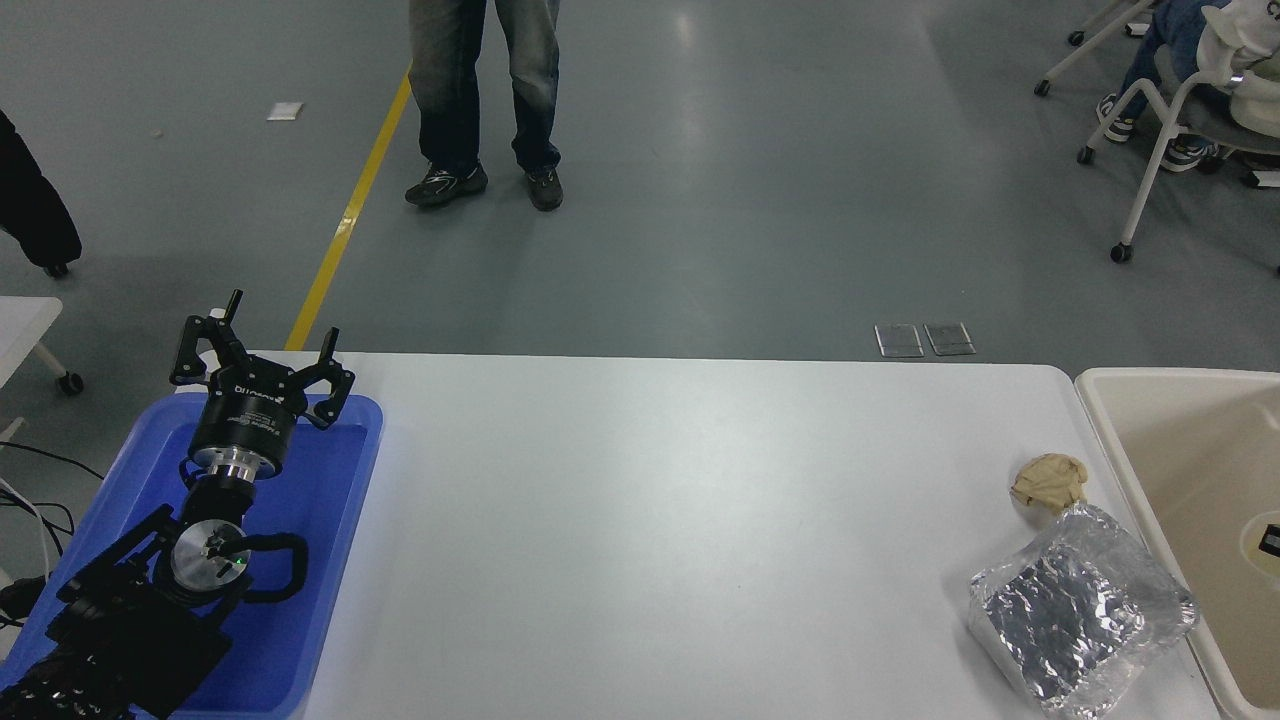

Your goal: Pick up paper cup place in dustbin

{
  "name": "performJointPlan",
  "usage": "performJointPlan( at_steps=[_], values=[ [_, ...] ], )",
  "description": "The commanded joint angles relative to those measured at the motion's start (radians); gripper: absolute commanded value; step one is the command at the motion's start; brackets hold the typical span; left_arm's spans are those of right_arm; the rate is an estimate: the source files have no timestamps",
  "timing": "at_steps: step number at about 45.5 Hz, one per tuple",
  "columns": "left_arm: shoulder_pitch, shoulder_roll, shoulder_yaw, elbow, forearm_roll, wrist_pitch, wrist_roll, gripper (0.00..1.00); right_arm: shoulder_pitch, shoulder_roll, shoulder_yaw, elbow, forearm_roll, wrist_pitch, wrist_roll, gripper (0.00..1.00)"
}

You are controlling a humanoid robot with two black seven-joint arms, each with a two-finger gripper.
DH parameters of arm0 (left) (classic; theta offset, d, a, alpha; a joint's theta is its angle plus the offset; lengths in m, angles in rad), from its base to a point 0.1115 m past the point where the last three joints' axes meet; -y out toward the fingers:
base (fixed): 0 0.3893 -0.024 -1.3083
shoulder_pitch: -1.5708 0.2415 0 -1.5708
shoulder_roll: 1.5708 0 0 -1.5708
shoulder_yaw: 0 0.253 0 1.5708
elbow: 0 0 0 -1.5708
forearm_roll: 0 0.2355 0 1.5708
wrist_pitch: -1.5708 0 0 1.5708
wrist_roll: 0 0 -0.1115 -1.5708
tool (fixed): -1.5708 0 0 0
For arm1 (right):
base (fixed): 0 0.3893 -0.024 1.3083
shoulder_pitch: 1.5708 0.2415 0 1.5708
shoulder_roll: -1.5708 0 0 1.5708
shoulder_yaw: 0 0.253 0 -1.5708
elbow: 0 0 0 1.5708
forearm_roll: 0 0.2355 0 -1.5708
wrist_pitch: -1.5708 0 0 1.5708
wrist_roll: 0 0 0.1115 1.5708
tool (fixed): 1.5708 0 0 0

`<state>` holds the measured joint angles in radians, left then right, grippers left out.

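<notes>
The paper cup is out of view. The dustbin (1110, 400), a large cream-beige plastic bin with a thick rim, stands at the table's right end and runs off the picture's right edge. A small dark object lies inside it by the right edge. My left gripper (283, 338) is open and empty, parked above the far end of the blue tray at the lower left. My right arm is out of view.
A blue plastic tray (345, 500) lies under my left arm. A crumpled tan paper ball (1049, 483) and a crinkled foil container (1078, 608) lie near the dustbin. A person stands beyond the table (483, 100). A chair is at the top right.
</notes>
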<state>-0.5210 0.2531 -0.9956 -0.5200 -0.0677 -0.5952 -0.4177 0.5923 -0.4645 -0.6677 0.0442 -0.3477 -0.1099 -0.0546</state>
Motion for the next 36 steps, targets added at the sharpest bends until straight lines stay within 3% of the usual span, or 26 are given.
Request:
performJointPlan(
  at_steps=[1,11,18,24,36],
  values=[
    [-0.001,0.0,0.0,0.0,0.0,0.0,0.0,1.0,0.034,0.004,0.003,0.019,0.006,-0.013,0.002,1.0],
    [0.001,0.0,0.0,0.0,0.0,0.0,0.0,1.0,0.265,-0.06,-0.046,0.17,0.004,-0.007,0.002,1.0],
    [-0.001,0.0,0.0,0.0,0.0,0.0,0.0,1.0,0.577,-0.16,-0.168,0.442,0.004,0.013,0.002,1.0],
    [-0.001,0.0,0.0,0.0,0.0,0.0,-0.001,1.0,0.803,-0.171,-0.291,0.601,0.004,0.03,0.002,1.0],
    [-0.001,0.0,0.0,0.0,-0.001,0.0,0.0,1.0,1.119,-0.158,-0.368,0.824,0.003,0.288,0.002,1.0]
  ],
)
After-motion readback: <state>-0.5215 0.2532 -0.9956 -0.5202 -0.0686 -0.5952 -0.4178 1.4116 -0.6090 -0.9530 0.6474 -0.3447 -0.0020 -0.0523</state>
